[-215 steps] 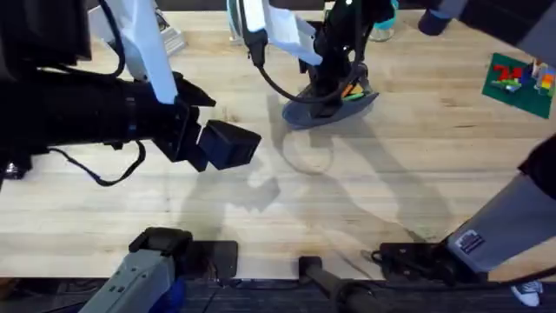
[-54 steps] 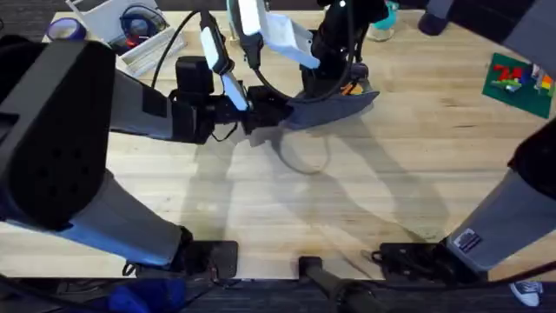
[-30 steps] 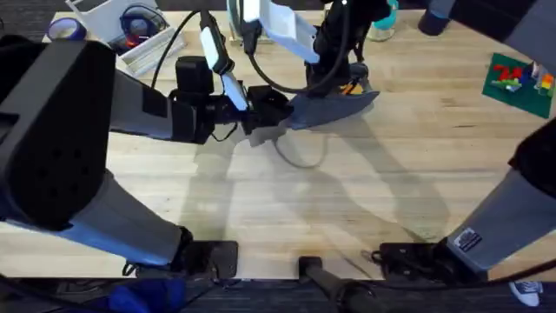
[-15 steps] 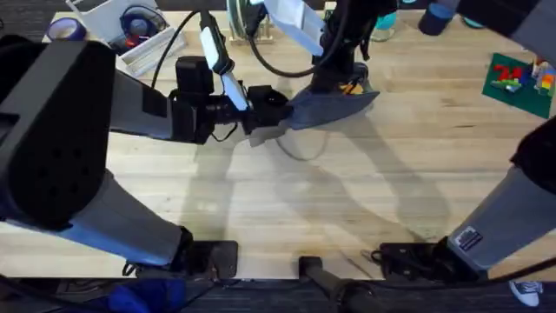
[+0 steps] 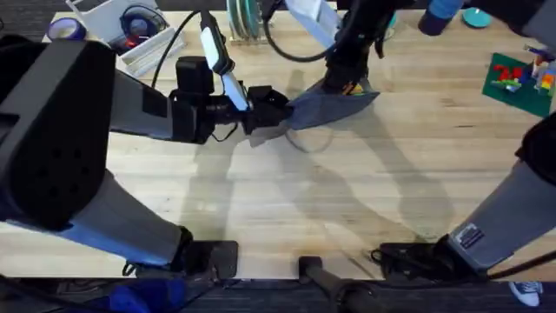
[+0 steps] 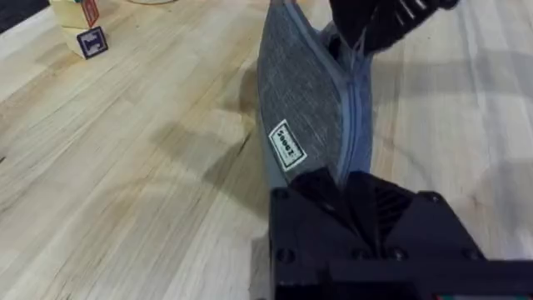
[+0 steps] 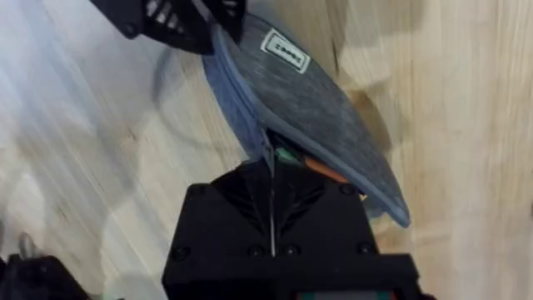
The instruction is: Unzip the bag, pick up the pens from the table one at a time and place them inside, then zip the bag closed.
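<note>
The table (image 5: 347, 200), a broad stretch of pale planks, carried everything, and the bag (image 5: 334, 106) lay toward its far edge, a little past the middle, a grey-blue pouch with a small white label on its flank. The left arm reached in from the bag's near-left side, and the left gripper (image 5: 276, 113) was clamped on the bag's pointed end, the fingers closed together on the fabric so that end stood lifted off the wood. The right arm came down onto the bag from the far side, and the right gripper (image 5: 343, 80) sat at the bag's top seam near its other end, its two black fingers pressed together with the thin line of the zipper running between them; what exactly they pinched could not be made out. Just beside those fingers, inside the bag's open mouth, the pens (image 7: 312, 167) showed as a sliver of orange and a touch of green. A small lettered block (image 6: 90, 40) stood on the table well apart from the bag
</note>
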`<state>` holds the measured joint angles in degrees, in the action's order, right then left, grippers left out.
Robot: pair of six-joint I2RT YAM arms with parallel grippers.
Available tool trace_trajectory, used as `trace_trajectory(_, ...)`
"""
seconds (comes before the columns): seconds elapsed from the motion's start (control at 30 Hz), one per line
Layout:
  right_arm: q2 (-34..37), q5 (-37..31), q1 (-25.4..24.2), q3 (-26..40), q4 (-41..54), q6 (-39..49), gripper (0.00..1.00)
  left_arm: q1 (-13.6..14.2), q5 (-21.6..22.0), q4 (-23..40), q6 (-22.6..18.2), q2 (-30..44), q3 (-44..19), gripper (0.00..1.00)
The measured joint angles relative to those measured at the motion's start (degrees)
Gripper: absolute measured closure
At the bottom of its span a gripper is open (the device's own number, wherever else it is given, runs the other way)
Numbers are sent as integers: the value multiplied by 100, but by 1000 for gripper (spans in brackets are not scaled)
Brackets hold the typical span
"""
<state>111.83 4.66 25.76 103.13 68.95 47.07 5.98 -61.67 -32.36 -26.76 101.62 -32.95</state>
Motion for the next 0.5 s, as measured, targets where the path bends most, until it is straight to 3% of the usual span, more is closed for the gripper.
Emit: trace_trajectory(0.5,0,245,-597,0,42,-472,969,0,2,46,2,2,-4,957)
